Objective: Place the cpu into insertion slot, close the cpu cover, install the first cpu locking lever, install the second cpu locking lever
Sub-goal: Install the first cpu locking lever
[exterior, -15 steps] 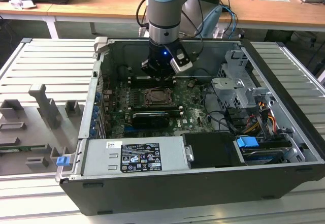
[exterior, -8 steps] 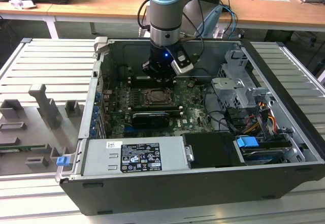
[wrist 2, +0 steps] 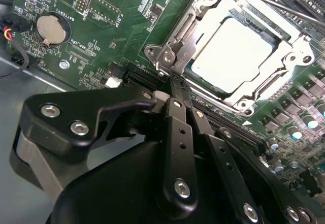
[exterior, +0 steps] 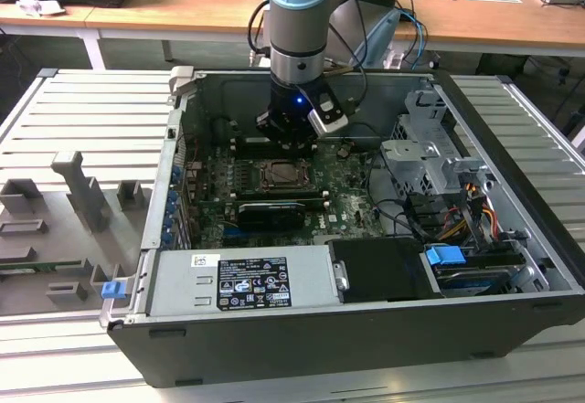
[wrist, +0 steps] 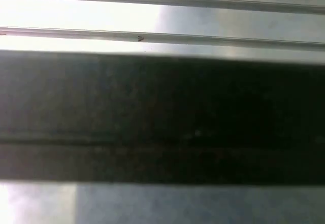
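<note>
The gripper (wrist 2: 175,89) had its black metal fingers (wrist 2: 179,132) pressed together, the tips touching the corner of the cpu cover (wrist 2: 200,41), a thin silvery frame lying flat over the socket. Just beyond the tips, the cpu (wrist 2: 236,56) sat in the slot, its pale smooth square top showing through the frame's opening. A thin steel lever (wrist 2: 284,5) ran along the far side of the cover. Beside the gripper, a round coin battery (wrist 2: 52,28) sat on the green board (wrist 2: 127,26). In the exterior view, the gripper (exterior: 291,129) hung inside the open computer case (exterior: 302,339), a grey power supply box (exterior: 242,280) lying nearer the camera.
</note>
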Tool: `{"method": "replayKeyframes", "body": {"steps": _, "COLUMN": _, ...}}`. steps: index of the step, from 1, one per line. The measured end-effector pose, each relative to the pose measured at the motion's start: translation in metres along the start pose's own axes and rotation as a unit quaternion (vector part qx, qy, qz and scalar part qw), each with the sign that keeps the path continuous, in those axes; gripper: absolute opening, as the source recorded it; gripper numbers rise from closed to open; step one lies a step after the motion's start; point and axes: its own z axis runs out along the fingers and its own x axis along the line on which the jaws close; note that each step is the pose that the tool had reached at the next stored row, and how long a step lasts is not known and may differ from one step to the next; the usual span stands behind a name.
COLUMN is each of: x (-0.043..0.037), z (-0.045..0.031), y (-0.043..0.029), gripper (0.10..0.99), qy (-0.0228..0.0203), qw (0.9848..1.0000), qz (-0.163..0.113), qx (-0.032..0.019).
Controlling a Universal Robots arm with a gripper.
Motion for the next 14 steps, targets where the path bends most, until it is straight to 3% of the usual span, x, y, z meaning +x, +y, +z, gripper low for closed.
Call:
{"method": "replayKeyframes", "body": {"steps": 6, "x": -0.0007, "z": -0.0001, "y": 0.0001, "gripper": 0.106, "qy": -0.0001, "qw": 1.0000, "qz": 0.000, "qx": -0.0014}}
{"method": "replayKeyframes", "body": {"steps": 11, "x": -0.0011, "z": -0.0083, "y": 0.0008, "gripper": 0.106, "qy": 0.0000, "qw": 1.0000, "qz": 0.000, "qx": -0.0011}}
{"method": "replayKeyframes", "body": {"steps": 14, "x": -0.0012, "z": -0.0092, "y": 0.0005, "gripper": 0.106, "qy": -0.0001, "qw": 1.0000, "qz": 0.000, "qx": -0.0011}}
